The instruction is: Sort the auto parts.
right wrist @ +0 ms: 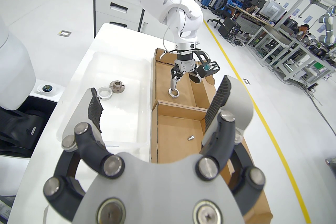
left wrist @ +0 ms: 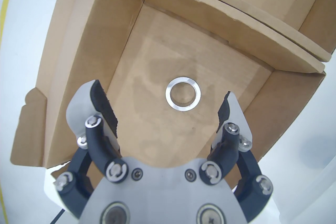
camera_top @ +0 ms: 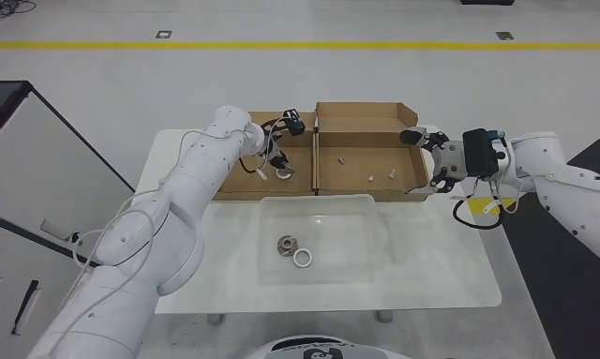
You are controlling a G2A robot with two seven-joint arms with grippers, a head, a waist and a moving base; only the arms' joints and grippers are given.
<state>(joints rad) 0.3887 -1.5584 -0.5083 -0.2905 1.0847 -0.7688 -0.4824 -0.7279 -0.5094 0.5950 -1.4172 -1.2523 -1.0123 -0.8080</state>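
Left end effector [left wrist: 162, 89] is held open, fingers spread wide. Metal ring [left wrist: 183, 108] is seen lying flat just beneath it, between the fingertips, on the floor of the cardboard box [left wrist: 78, 51]. Right end effector [right wrist: 158, 88] is likewise open, nothing gripped. Ring is judged rigid, smooth, probably slippery, fairly light; best taken across the outer rim, squarely

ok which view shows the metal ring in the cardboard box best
The left wrist view: the ring lies flat on the box floor, seen whole from above. The top view shows it tiny, right at the left end effector; the right wrist view shows it far off.
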